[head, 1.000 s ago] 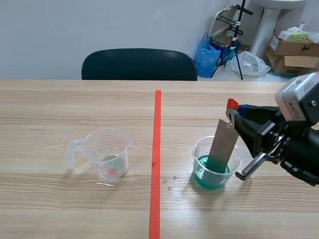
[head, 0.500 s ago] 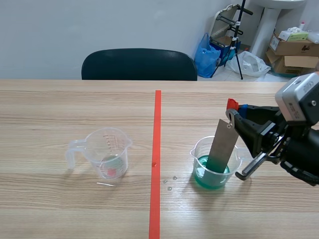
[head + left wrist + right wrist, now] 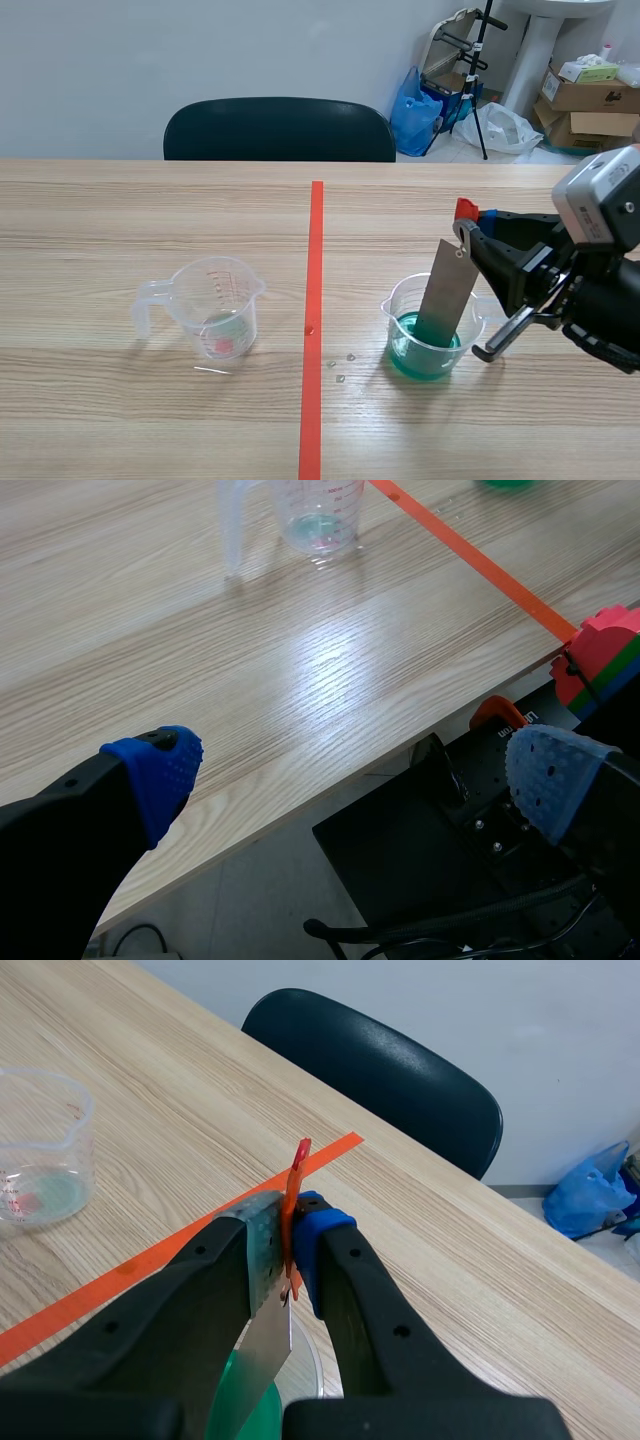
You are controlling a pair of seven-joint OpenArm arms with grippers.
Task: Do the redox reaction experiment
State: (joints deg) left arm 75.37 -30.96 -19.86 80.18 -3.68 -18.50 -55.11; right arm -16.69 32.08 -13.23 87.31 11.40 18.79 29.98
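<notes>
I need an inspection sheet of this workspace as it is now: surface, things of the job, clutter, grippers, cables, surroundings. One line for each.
surface: wooden table with an orange-red tape line; a few small drops lie between the line and the cup.
job's things: clear jug left of the line, upright, a little liquid at its bottom; clear cup right of the line, holding green liquid; grey metal strip standing tilted in the cup.
clutter: nothing seen.
grippers: right gripper shut on the red piece at the metal strip's top end; left gripper open, holding nothing, over the table's near edge.
cables: black cable below the table edge.
surroundings: dark chair behind the table; blue bag, tripod, cardboard boxes beyond.
</notes>
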